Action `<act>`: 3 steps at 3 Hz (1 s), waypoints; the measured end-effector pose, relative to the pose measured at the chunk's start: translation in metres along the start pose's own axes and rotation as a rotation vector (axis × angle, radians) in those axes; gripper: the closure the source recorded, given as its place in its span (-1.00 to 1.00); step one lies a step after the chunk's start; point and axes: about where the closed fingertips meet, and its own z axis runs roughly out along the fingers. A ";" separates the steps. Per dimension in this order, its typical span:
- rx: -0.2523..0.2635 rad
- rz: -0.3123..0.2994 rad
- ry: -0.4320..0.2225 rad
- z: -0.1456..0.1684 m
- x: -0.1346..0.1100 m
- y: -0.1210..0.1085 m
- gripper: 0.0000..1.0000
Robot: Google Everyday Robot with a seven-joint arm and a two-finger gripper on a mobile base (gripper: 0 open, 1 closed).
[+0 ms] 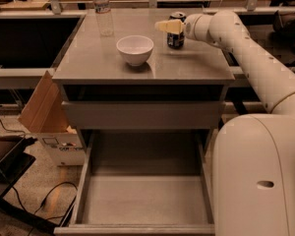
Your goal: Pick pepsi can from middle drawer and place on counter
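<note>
The pepsi can [176, 37] stands upright on the counter [187, 65], at its back right. My gripper [167, 25] reaches in from the right and sits at the can's upper part, covering it. The arm runs back to the right and down to my white base. The middle drawer [137, 228] is pulled out below, and its grey floor holds nothing.
A white bowl [134, 48] sits mid-counter, left of the can. A clear water bottle [103, 10] stands at the back left. A closed drawer front [142, 114] lies under the counter. A cardboard box [44, 117] and cables [49, 195] are on the floor to the left.
</note>
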 end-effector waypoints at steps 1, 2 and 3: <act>-0.025 -0.021 0.010 -0.004 -0.007 -0.005 -1.00; -0.073 -0.064 0.050 -0.025 0.005 -0.037 -1.00; -0.118 -0.155 0.062 -0.086 -0.017 -0.057 -1.00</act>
